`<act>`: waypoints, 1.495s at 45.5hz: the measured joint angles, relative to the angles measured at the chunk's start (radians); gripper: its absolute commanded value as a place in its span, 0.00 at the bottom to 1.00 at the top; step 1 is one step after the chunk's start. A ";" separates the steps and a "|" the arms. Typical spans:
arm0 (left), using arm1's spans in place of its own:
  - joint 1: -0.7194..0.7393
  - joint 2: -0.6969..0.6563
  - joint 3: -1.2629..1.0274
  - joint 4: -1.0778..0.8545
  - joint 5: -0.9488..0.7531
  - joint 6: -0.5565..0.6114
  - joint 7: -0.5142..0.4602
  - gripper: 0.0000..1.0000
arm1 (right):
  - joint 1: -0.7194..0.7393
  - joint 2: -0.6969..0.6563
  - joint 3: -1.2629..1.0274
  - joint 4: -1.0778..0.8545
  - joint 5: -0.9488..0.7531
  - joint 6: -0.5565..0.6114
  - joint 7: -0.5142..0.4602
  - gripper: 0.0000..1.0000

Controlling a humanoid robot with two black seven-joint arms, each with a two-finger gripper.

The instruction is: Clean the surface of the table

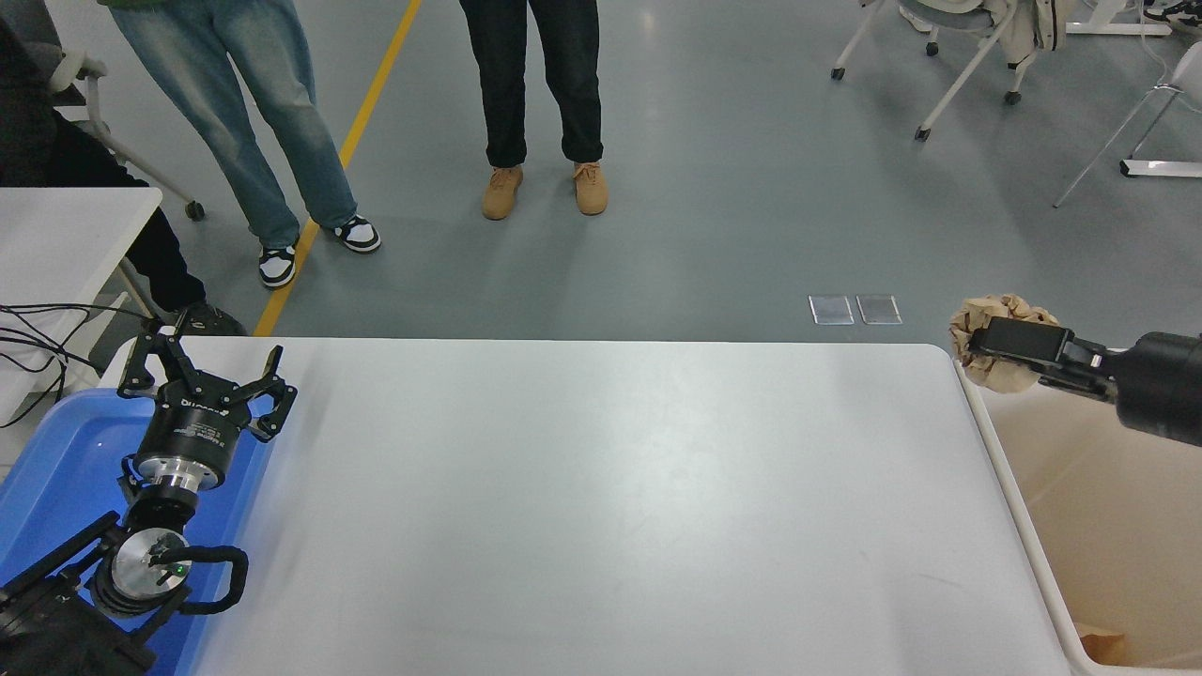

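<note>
The large white table surface (601, 488) fills the middle of the head view. My right gripper (986, 345) is shut on a crumpled ball of brown paper (984, 314) and holds it in the air above the far left corner of the cream bin (1108, 507), just past the table's far right corner. My left gripper (202, 380) is open and empty, parked at the lower left over the blue bin (56, 469).
The cream bin stands against the table's right edge, with a bit of brown paper (1103, 644) at its bottom. Two people (535, 94) stand on the floor beyond the table's far side. A smaller white table with cables (56, 244) is at the left.
</note>
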 measured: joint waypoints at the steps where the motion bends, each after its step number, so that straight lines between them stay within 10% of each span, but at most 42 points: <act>1: 0.000 0.000 0.000 0.000 0.000 0.000 0.000 0.99 | 0.000 -0.004 0.001 -0.005 0.016 0.000 0.002 0.00; 28: 0.000 0.000 0.000 0.000 0.000 0.000 0.000 0.99 | -0.113 0.119 0.010 -0.323 0.541 -0.007 0.073 0.00; 68: 0.000 0.000 0.000 0.000 0.000 0.000 0.000 0.99 | -0.340 0.707 0.014 -1.212 0.909 -0.011 -0.028 0.00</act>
